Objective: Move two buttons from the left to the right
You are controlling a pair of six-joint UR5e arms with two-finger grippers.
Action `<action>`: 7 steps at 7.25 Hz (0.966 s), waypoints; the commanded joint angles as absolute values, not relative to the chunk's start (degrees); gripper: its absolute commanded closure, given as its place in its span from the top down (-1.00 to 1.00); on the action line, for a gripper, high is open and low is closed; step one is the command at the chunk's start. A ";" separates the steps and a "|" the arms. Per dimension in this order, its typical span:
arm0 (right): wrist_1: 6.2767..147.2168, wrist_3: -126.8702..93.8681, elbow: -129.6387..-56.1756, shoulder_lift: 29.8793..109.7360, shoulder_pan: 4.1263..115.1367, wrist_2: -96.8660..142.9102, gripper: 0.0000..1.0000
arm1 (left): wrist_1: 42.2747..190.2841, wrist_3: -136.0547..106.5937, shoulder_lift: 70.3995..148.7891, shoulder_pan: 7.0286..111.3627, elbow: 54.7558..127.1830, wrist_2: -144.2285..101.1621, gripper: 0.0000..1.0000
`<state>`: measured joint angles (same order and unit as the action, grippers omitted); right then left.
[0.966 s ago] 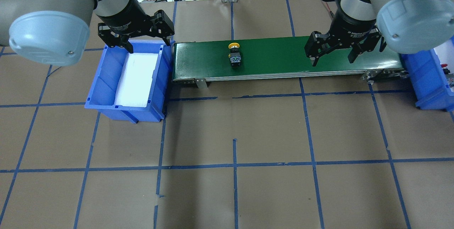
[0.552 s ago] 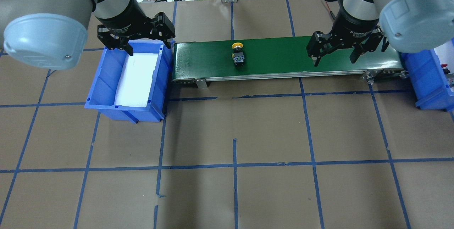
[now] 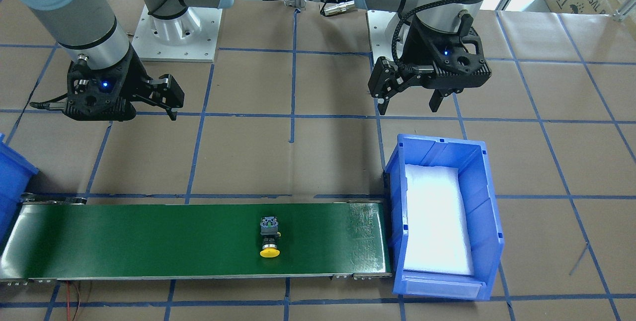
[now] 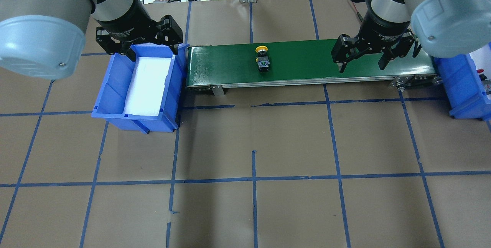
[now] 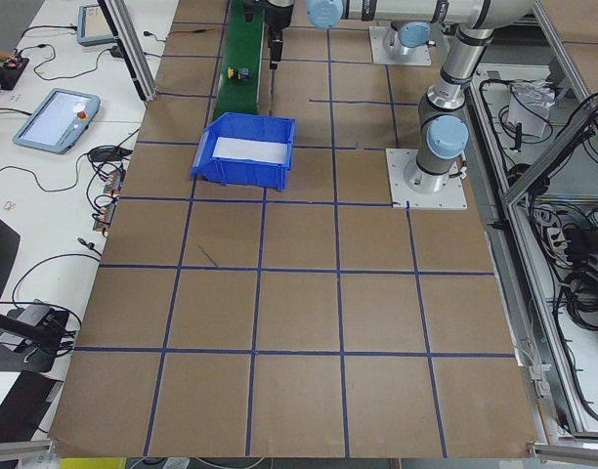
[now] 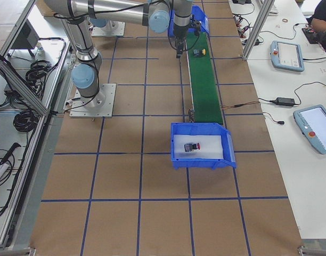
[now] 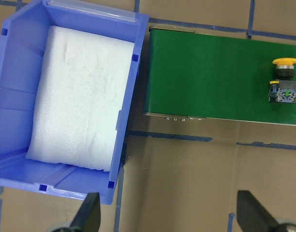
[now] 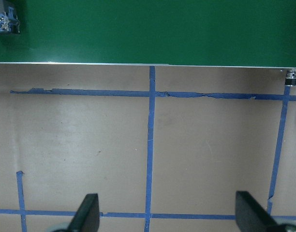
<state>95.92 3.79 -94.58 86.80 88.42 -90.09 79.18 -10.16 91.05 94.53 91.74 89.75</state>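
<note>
Pickup comes next: yellow button (image 4: 263, 59) lies on conveyor (image 4: 307, 60), and I hold right gripper (image 4: 361, 66) still, jaws spread, off to its side; left gripper (image 4: 150, 52) gapes too.

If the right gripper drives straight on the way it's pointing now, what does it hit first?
Most likely the paper-covered table, just on the robot's side of the green conveyor belt. The right gripper points down, open, and its wrist view shows only table between the fingers. Its height is unclear.

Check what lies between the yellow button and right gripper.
Nothing sits between yellow button and right gripper: bare green belt in the overhead view, bare taped table in the front-facing view.
</note>
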 commanded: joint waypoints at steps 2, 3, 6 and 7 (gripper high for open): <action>95.89 5.18 -94.48 86.84 88.42 -88.52 1.00 | 80.94 -8.35 88.95 94.31 91.48 89.65 1.00; 95.71 5.71 -94.57 86.84 88.33 -87.37 1.00 | 81.30 -8.09 88.95 93.96 91.76 89.39 1.00; 96.32 6.15 -94.31 86.75 88.42 -87.19 1.00 | 81.65 -7.73 87.56 94.30 91.58 89.56 1.00; 97.37 6.07 -93.87 86.05 88.59 -87.19 1.00 | 81.91 -7.21 87.89 93.61 91.58 89.39 1.00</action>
